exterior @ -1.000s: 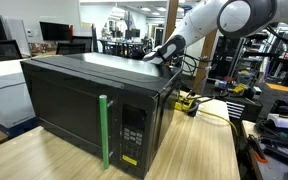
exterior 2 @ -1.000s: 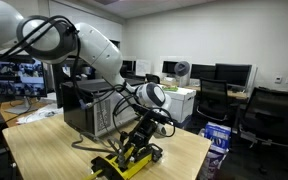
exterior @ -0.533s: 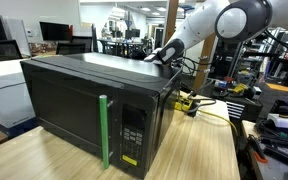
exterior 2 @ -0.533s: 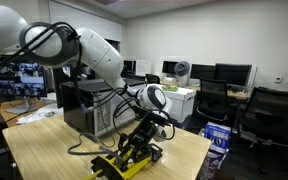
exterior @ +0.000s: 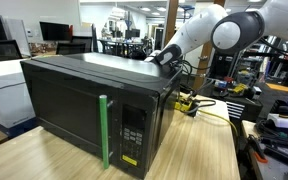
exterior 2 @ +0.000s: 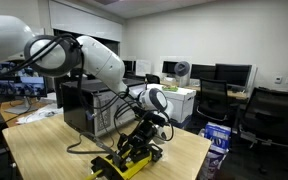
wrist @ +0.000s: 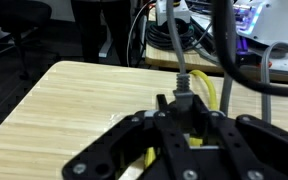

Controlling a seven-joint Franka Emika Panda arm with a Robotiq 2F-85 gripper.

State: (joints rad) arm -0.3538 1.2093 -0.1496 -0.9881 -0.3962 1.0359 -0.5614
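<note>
1. The robot's arm (exterior: 199, 30) reaches over the back corner of a black microwave (exterior: 84, 100) and bends down behind it. From the door side, I cannot see the claw itself.
2. From the far side of the room, the claw (exterior 2: 136, 148) hangs low over the wooden table (exterior 2: 44, 150), tipped nearly sideways just behind the microwave (exterior 2: 79, 105).
3. The nearest thing to it is a yellow and black piece (exterior 2: 119, 165) lying flat on the table, directly under the claw and just beside its tips. In an exterior view the same piece (exterior: 187, 102) shows behind the microwave's rear corner.
4. In the wrist view the claw (wrist: 181, 105) is drawn narrow, its black fingers (wrist: 162, 112) close together.
5. A grey cord (wrist: 179, 60) runs away from right at the fingertips. I cannot tell whether the fingers pinch it or merely sit against it.
6. The yellow and black piece (wrist: 202, 95) peeks out just past the fingertips, over the table's light wood (wrist: 74, 100).
7. A green strip (exterior: 104, 130) stands upright on the microwave's front, between the door and the button panel.
8. Dark office chairs (exterior 2: 274, 115) stand well apart from the table.
</note>
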